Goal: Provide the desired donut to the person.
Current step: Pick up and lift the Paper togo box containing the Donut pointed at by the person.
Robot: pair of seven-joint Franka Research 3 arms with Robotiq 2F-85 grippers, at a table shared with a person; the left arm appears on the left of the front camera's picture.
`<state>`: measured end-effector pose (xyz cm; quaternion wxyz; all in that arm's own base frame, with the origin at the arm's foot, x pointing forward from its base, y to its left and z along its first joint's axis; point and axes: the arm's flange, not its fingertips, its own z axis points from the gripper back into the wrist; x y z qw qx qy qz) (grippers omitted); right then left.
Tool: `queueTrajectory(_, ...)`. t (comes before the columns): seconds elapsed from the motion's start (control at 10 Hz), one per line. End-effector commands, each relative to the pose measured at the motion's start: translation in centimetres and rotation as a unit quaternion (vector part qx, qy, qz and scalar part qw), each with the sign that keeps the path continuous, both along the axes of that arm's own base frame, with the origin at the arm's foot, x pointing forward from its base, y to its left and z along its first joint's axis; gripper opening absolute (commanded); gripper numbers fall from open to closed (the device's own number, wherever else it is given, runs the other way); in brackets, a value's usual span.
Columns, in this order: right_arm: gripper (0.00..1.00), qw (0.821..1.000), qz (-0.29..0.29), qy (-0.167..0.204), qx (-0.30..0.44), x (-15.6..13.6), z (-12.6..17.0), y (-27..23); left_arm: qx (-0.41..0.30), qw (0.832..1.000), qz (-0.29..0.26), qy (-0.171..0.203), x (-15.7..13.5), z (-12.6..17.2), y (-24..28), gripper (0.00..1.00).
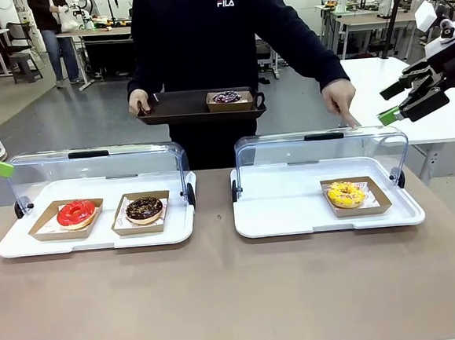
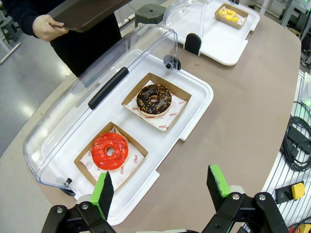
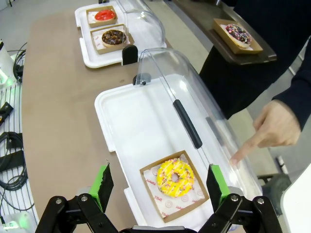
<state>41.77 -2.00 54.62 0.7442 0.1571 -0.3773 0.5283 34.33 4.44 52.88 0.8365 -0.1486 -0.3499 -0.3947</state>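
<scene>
Front view: the person (image 1: 202, 46) stands at the far side of the table (image 1: 222, 296). One hand (image 1: 139, 103) holds a dark tray (image 1: 179, 108) carrying a sprinkled donut (image 1: 226, 97) in a card box. The pointing hand (image 1: 340, 96) is stretched out, index fingertip touching the top of the clear lid (image 1: 321, 151) of the right case (image 1: 294, 212). The lid is swung back and open. The yellow donut (image 1: 345, 194) sits in its box at that case's right end, almost directly below the fingertip. The left case (image 1: 99, 239), lid also open, holds a red donut (image 1: 75, 213) and a chocolate donut (image 1: 144, 209) side by side, each in its own box. The right gripper (image 1: 386, 104) hangs in the air just right of the pointing hand, above and beyond the right case, fingers spread with nothing between them. Left wrist view: the left gripper (image 2: 159, 182) has its fingers wide apart and empty, above the near rim of the left case, with the red donut the closer of the two. Right wrist view: fingers wide and empty, the yellow donut lying below and between them, the person's fingertip on the lid beside it.
</scene>
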Motion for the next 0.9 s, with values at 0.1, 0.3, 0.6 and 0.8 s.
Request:
queueTrajectory(0.1,1.00,0.999,0.015,-0.003,-0.044,0.3,-1.0,1.2,-0.006,1.000,-0.001,0.000,0.0,0.0,0.1,1.00)
queueTrajectory(0.3,1.00,0.994,0.024,0.005,-0.111,1.0,-4.1,2.6,-0.006,1.000,-0.001,0.000,0.0,0.0,0.1,1.00)
queueTrajectory(0.6,1.00,0.981,0.049,0.032,-0.187,0.5,-9.7,3.8,-0.006,1.000,-0.001,0.000,0.0,0.0,0.1,1.00)
queueTrajectory(0.8,1.00,0.966,0.089,0.064,-0.235,1.5,-13.2,4.2,-0.006,1.000,-0.001,0.000,0.0,0.0,0.1,1.00)
